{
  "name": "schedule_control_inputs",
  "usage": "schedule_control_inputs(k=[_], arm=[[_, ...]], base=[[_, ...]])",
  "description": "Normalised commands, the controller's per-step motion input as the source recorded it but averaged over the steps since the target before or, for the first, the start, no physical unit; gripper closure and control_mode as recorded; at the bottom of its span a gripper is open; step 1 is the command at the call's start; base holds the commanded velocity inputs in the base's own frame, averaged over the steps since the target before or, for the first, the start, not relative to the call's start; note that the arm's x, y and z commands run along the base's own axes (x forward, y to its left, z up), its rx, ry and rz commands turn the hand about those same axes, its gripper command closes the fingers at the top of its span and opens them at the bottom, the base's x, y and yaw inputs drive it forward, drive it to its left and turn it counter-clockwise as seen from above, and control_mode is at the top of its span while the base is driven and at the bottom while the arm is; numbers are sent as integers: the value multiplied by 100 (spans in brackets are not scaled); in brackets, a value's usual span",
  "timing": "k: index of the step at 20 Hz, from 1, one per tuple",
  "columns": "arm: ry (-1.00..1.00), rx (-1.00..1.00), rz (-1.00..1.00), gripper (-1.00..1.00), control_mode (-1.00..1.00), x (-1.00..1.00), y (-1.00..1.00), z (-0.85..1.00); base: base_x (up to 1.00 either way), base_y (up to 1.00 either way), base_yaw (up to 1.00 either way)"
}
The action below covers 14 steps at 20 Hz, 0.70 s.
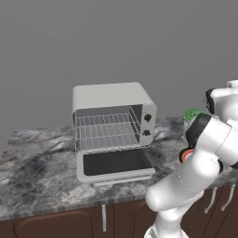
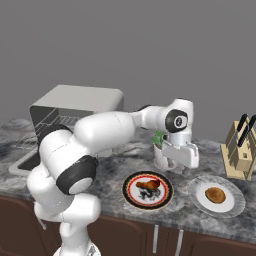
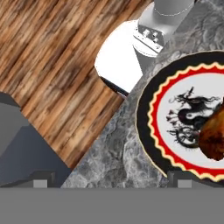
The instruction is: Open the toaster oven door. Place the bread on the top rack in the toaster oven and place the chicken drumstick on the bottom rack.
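Now: oven open, both foods on their plates

Currently the toaster oven (image 1: 113, 122) sits on the grey marbled worktop (image 1: 37, 172) with the toaster oven door (image 1: 115, 164) folded down flat toward the front edge. Inside, the top rack (image 1: 106, 122) and the bottom rack (image 1: 109, 138) are both bare wire.

The arm reaches right of the oven. In the right base view the gripper (image 2: 179, 154) hangs just above the worktop, behind the patterned plate (image 2: 148, 190) that carries the chicken drumstick (image 2: 149, 185). Finger tips (image 3: 40, 180) show at the bottom of the hand view, well apart, so the gripper is spread and holds nothing. In the same view the drumstick lies at the right edge on the red-and-black rim plate, above the right tip.

The bread (image 2: 215, 194) rests on a plain white plate (image 2: 216, 196) to the right of the patterned one, near the worktop's front edge.

Nearby: a wooden knife block (image 2: 241, 150) behind the white plate, and a green item (image 2: 158, 137) partly hidden behind the wrist; cannot tell what it is
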Motion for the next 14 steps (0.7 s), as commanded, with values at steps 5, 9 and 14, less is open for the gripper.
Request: schedule_control_inputs(k=[5, 9, 14], arm=[[-13, 0, 20, -100, -100, 0, -42, -67], [-8, 0, 19, -100, -100, 6, -45, -51], [-7, 0, 19, -100, -100, 1, -39, -14]], base=[[0, 0, 0], [0, 0, 0], [0, 0, 0]])
